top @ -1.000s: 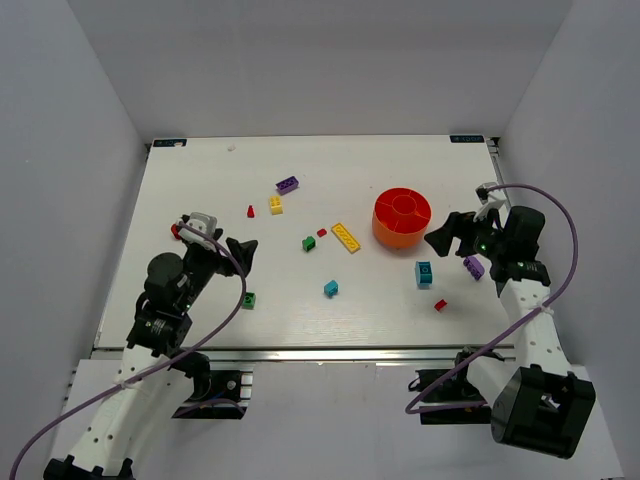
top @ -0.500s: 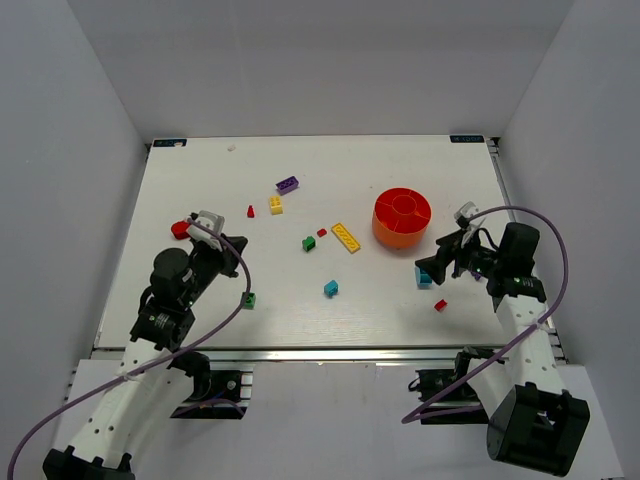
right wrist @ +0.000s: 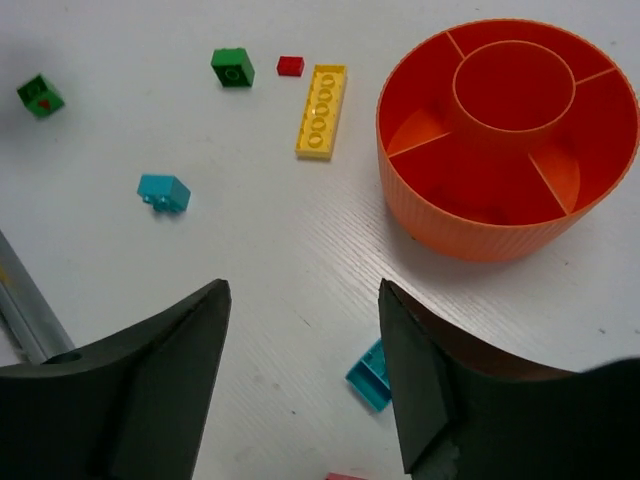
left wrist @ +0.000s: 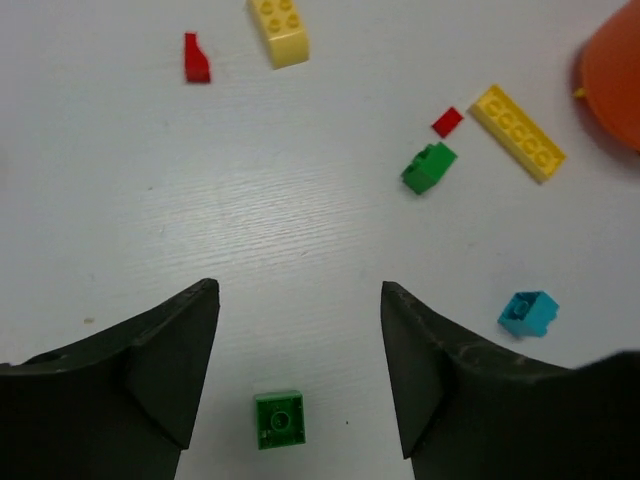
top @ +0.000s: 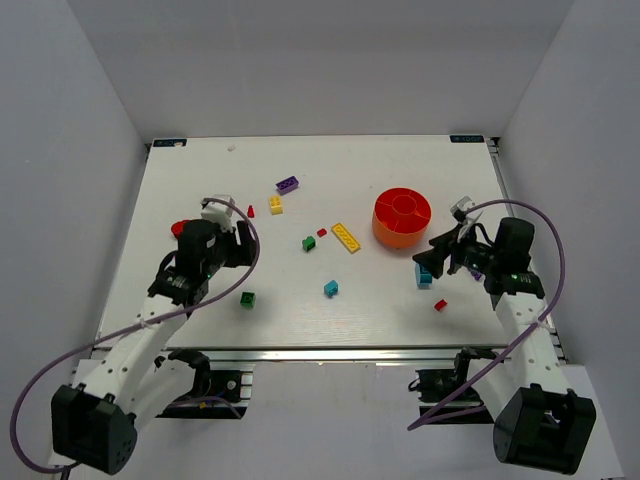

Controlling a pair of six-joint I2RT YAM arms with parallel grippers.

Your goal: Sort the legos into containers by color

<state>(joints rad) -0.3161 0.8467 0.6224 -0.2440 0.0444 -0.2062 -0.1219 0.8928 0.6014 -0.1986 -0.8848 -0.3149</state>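
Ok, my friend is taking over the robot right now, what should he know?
Left gripper: open, holding nothing, with a green brick on the table close by.
Right gripper: open, holding nothing, near a teal brick beside the bowl.
Bricks: every one in view lies loose on the table.
Done: nothing sorted that I can see; the bowl's compartments look empty.
Left: put every brick in the bowl, one colour per compartment.
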